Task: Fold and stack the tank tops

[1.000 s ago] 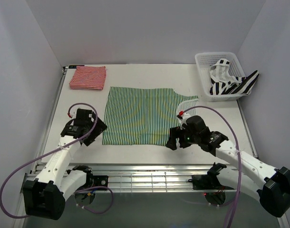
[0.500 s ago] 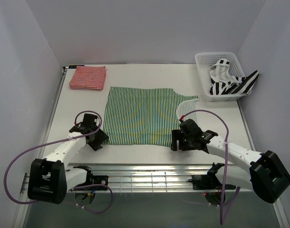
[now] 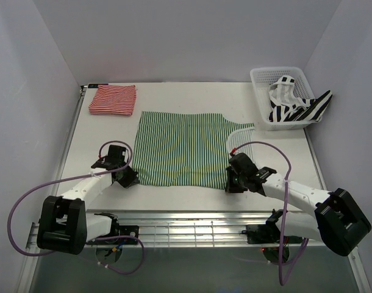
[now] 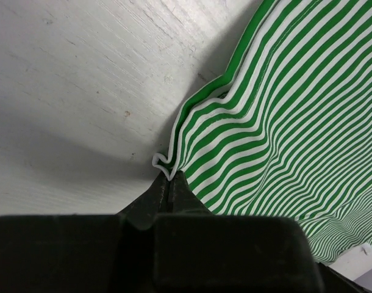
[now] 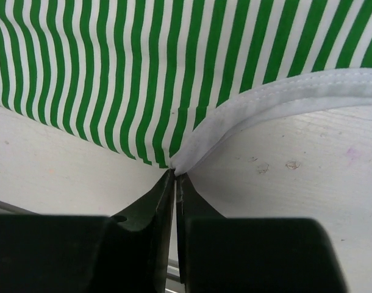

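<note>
The green-and-white tank top [image 3: 180, 146] lies spread flat in the middle of the table. My left gripper [image 3: 130, 177] is shut on its near left corner, where the hem puckers at the fingertips [image 4: 169, 176]. My right gripper [image 3: 230, 183] is shut on the near right corner, pinching the white-bound edge [image 5: 175, 168]. The red-and-white tank top [image 3: 113, 100] sits folded at the back left. The black-and-white tank top [image 3: 296, 107] hangs crumpled out of the basket.
A white lattice basket [image 3: 259, 79] stands at the back right corner of the table. The metal rail [image 3: 186, 223] runs along the near edge, just in front of both grippers. Walls close in the left, back and right sides.
Both grippers have dropped to the near corners of the green-and-white tank top and gone from open to shut on the cloth.
</note>
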`<state>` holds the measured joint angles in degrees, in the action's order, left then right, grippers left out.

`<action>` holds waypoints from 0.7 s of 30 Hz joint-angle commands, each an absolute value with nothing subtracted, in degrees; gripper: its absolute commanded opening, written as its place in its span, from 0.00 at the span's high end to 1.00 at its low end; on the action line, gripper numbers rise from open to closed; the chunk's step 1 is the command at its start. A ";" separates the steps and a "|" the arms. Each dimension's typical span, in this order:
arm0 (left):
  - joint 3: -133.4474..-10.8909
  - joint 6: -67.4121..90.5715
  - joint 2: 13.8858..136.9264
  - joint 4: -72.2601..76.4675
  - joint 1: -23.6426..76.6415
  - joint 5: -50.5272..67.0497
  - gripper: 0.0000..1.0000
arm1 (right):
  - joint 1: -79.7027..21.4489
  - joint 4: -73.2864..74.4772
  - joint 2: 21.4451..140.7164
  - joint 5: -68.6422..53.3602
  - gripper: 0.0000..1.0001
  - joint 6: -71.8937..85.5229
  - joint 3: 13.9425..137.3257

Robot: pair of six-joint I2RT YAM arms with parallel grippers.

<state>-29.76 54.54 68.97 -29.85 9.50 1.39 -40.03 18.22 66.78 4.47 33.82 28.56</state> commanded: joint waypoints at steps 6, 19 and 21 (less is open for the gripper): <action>-27.25 52.91 61.63 -32.52 9.49 -0.09 1.00 | -39.99 19.60 61.53 -2.20 0.92 33.92 26.98; -36.29 51.95 59.41 -38.67 9.41 -0.17 1.00 | -36.65 26.10 60.55 -3.33 0.92 30.86 32.78; -38.75 51.16 61.17 -39.02 9.49 -0.97 1.00 | -35.34 27.24 61.43 -4.13 0.92 30.41 35.06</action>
<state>-34.96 52.71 60.12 -38.30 9.50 1.17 -36.93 25.08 60.49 -2.46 32.36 30.50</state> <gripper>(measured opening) 0.025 0.079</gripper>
